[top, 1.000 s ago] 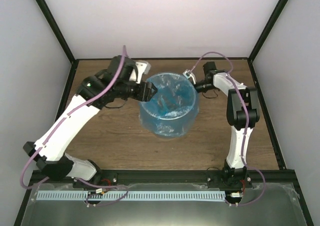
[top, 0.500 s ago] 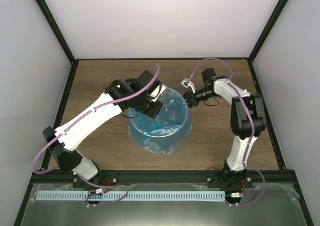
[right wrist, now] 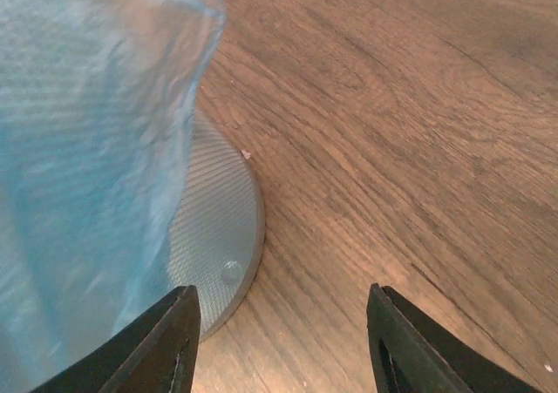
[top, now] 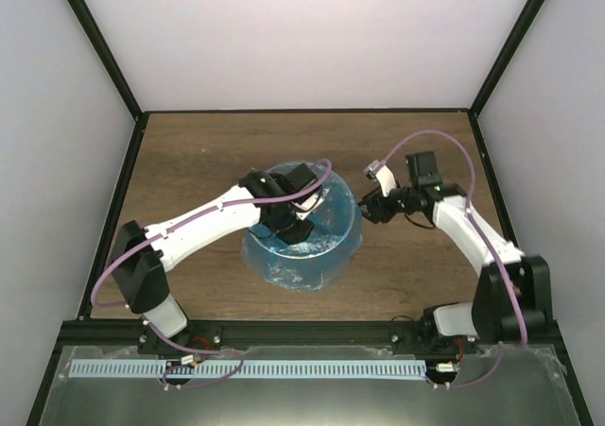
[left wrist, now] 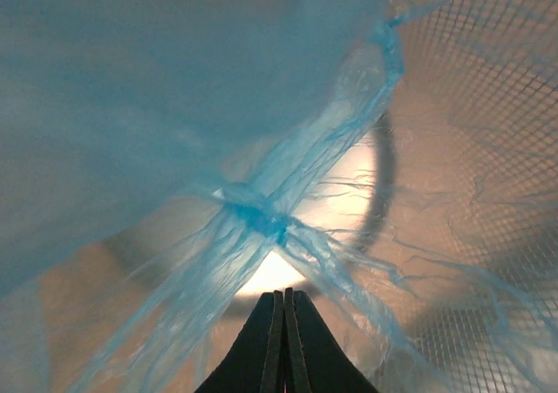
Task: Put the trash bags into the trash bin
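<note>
From above, the left gripper (top: 297, 226) sits inside the trash bin (top: 352, 228), mid-table. Only its wrist view shows its fingers (left wrist: 305, 349) pressed together, tips toward the bunched seam of the trash bag (left wrist: 253, 214); contact cannot be told. The bag is thin, glossy, wrinkled light-blue film lining the bin and draped over its outside, with the grey meshed wall showing through. Just right of the bin, the right gripper (right wrist: 283, 345) stands spread, holding nothing, well above the wooden table (right wrist: 392, 105), one finger beside the bin's upper part.
</note>
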